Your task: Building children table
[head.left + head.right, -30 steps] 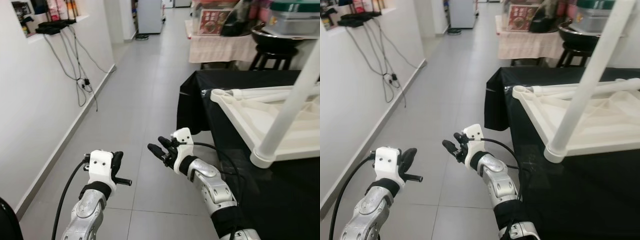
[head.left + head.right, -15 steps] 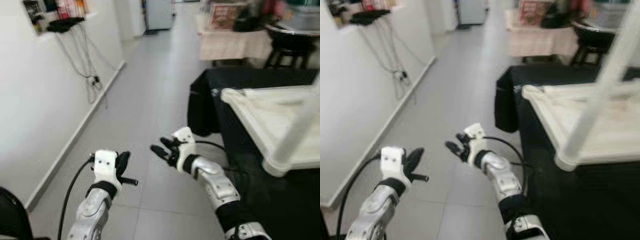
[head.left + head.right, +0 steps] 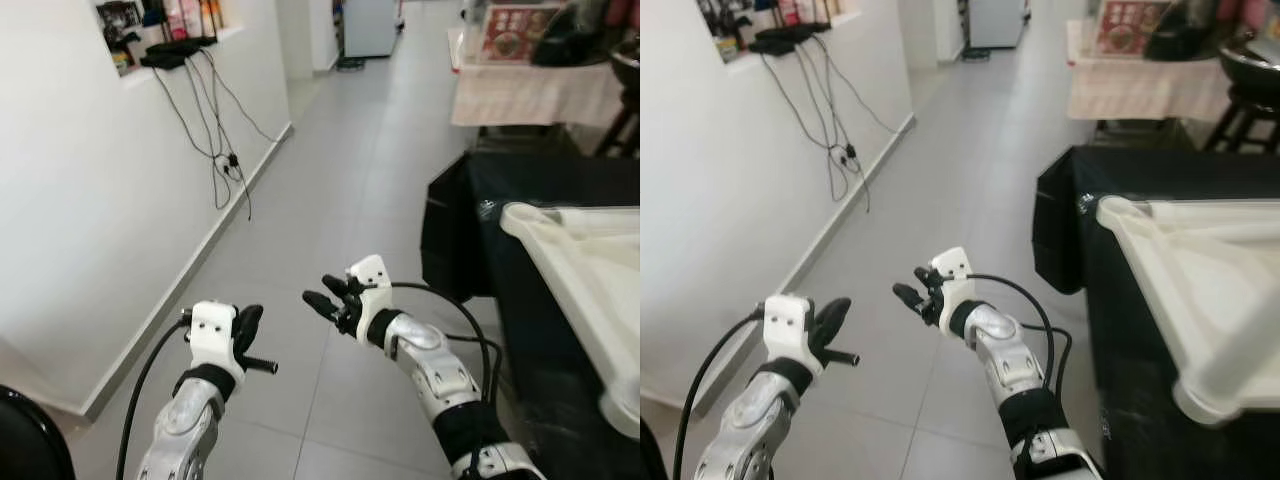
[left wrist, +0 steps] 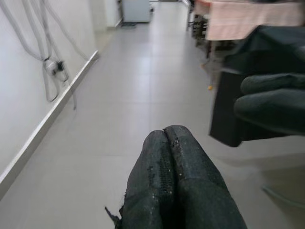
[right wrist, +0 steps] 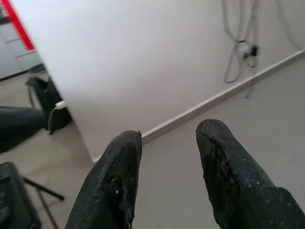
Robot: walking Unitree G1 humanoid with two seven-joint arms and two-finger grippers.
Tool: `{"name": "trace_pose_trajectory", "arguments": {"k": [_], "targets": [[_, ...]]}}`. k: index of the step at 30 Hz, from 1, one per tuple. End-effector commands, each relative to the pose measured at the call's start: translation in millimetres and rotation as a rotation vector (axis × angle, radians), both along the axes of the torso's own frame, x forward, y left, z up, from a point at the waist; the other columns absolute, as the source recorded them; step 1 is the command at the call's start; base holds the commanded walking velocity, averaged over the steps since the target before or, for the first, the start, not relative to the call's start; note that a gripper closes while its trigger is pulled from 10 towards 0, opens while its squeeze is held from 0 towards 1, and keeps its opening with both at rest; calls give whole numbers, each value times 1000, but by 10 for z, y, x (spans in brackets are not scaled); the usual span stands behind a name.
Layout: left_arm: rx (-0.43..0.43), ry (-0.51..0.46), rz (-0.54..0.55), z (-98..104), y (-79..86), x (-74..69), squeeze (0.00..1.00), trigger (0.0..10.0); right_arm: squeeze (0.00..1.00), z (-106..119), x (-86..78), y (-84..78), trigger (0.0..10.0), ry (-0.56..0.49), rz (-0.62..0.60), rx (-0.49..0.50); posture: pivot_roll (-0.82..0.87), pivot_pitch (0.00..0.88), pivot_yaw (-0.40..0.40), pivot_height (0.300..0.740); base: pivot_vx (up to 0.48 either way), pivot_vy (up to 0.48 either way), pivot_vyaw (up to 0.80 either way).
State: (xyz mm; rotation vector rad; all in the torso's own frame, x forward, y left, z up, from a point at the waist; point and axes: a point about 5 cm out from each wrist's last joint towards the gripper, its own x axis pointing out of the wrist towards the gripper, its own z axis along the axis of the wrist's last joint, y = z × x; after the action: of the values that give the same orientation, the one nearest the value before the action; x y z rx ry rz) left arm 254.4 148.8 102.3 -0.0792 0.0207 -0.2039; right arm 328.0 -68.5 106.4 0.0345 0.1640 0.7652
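Both arms are raised over the grey tiled floor (image 3: 330, 180), empty-handed. The left gripper (image 3: 243, 333) has its fingers (image 4: 176, 181) pressed together on nothing. The right gripper (image 3: 322, 298) points toward the white wall (image 3: 90, 200) with its fingers (image 5: 114, 176) spread apart, nothing between them.

The task's thing, the white children's table top (image 3: 1200, 290), lies upside down on the black-draped surface (image 3: 1110, 180) at the robot's right. Its ribbed underside faces up, and a round leg socket (image 3: 1210, 395) sits at the near corner. Both grippers are well apart from it.

Risks, as judged from this position:
- The table top lies near the surface's edge; a careless reach or body turn could push it off.
- The right arm's cable (image 3: 1040, 310) loops loosely beside the black cloth and could snag on its hem or on the table top's corner.
- Loose wires (image 3: 215, 120) hang down the wall; a wide swing of the left arm could catch them.
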Motion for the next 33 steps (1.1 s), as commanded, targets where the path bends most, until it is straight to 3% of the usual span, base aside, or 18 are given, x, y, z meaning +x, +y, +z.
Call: {"name": "trace_pose_trajectory", "arguments": {"k": [1, 11, 33], "targets": [[-1, -10, -10, 23, -13, 20, 0, 10000, 0, -3, 4, -11, 10000, 4, 2, 7, -42, 0, 33, 740, 251, 0, 0], [-3, -12, -11, 20, -11, 22, 0, 10000, 0, -11, 15, -11, 10000, 19, 0, 27, -44, 0, 32, 740, 99, 0, 0], [1, -15, -30, 10, -29, 20, 0, 10000, 0, -35, 16, -19, 10000, 36, 3, 32, -47, 0, 35, 740, 332, 0, 0]]}}
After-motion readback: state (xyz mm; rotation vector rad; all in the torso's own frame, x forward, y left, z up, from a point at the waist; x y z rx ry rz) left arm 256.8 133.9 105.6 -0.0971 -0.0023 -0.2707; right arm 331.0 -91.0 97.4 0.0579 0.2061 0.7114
